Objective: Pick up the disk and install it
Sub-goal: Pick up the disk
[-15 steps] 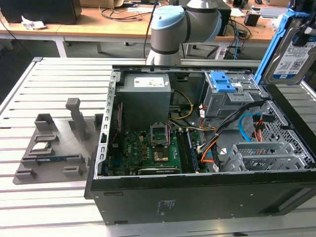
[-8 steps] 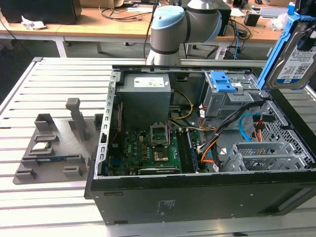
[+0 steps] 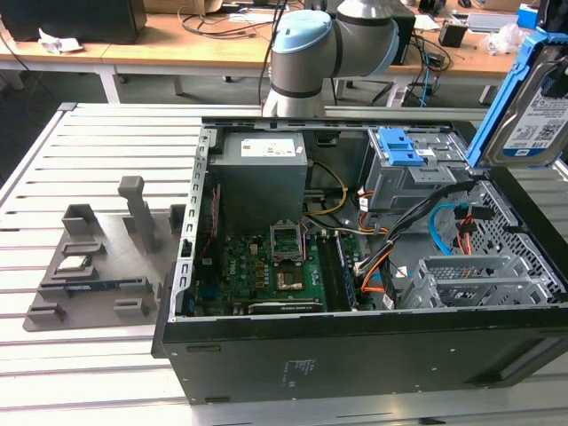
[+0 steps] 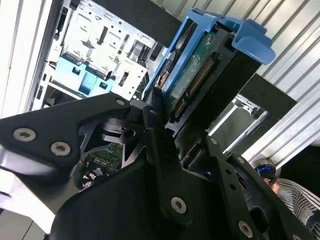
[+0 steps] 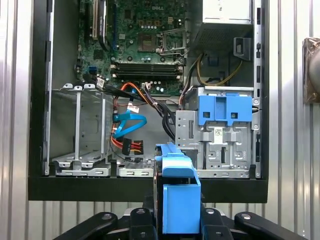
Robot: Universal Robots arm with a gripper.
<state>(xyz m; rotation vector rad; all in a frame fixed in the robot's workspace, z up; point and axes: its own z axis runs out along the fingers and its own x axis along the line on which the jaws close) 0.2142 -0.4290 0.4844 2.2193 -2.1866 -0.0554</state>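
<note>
The disk (image 3: pixel 531 106), a silver hard drive with a white-and-blue label in a bright blue bracket, hangs tilted in the air above the open computer case's far corner, at the exterior view's right. In the second wrist view its green circuit-board side (image 4: pixel 197 75) faces the camera, and my gripper (image 4: pixel 182 117) is shut on its lower end, one black finger (image 4: pixel 152 110) pressed against the bracket. The first wrist view shows the disk (image 5: pixel 177 200) edge-on between the black fingers (image 5: pixel 142 220), above the case's near wall.
The open black case (image 3: pixel 355 355) lies on a slatted metal table. Inside are a grey cage with a blue latch (image 5: pixel 225 110), a grey drive bay (image 5: pixel 80 130), orange and blue cables (image 5: pixel 127 125) and the motherboard (image 3: pixel 266 266). A grey parts fixture (image 3: pixel 98 266) sits at the exterior view's left.
</note>
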